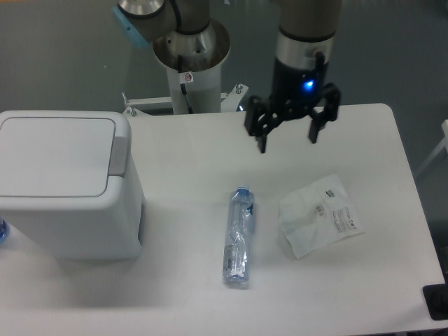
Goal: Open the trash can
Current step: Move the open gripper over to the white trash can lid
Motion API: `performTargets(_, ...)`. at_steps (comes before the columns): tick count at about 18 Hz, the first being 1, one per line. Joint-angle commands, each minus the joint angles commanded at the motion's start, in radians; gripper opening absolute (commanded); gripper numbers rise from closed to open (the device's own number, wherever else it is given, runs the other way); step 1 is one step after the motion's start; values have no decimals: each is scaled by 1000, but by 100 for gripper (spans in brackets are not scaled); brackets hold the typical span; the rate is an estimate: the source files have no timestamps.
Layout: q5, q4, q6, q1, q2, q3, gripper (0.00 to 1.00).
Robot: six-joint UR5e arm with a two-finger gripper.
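Observation:
The trash can (66,185) is a large boxy white bin at the table's left edge. Its flat lid lies shut, and a grey push panel (120,155) runs along the lid's right side. My gripper (288,141) hangs above the back middle of the table, well to the right of the bin and apart from it. Its two black fingers (262,139) are spread wide and hold nothing.
A crushed clear plastic bottle with a blue cap (238,235) lies lengthwise at the table's middle. A crumpled white bag with a label (318,216) sits to its right. The arm's base column (189,56) stands behind the table.

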Motion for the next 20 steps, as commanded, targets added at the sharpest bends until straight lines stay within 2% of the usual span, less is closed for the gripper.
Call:
performTargets(3, -3, 0, -17, -63, 6, -25, 100)
performTargets(7, -51, 0, -23, -91, 46, -42, 100)
performTargets(11, -61, 0, -52, -137, 46, -42, 100)
performTargets(16, -72, 3, -49, -210, 40, -34, 100)
performTargets(19, -100, 8, -52, -216, 11, 12, 100)
performTargets(20, -97, 2, -52, -216, 20, 6, 100)
